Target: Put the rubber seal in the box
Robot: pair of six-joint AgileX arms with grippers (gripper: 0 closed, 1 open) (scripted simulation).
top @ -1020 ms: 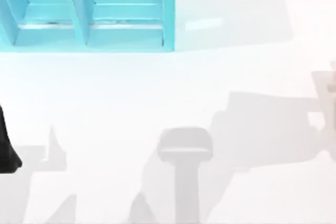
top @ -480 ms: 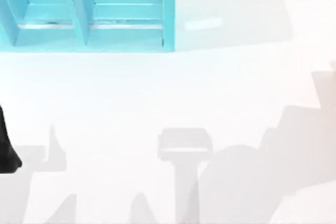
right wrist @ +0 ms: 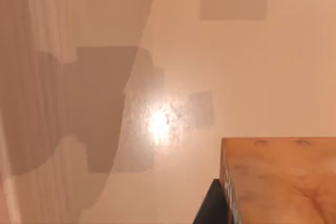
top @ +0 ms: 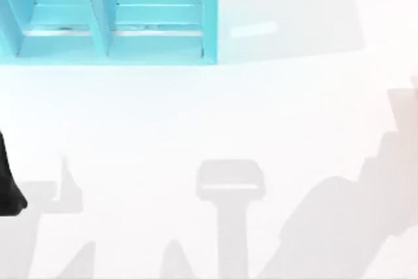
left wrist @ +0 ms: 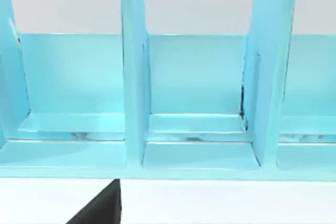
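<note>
Right gripper [right wrist: 214,207] looks pinched on the rubber seal [right wrist: 283,182], held high above the table [top: 196,115]. Its shadow [top: 339,227] slid toward lower right over the last second, so you're likely mid-carry. The box [top: 157,44], upper left, hasn't received the seal. Left arm [top: 8,187] is parked at the left edge.

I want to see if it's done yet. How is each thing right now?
box: upright at the left of the table, open, compartments in view empty.
rubber seal: held up off the table, not in the box.
right gripper: shut on the rubber seal.
left arm: parked at the table's left edge.
</note>
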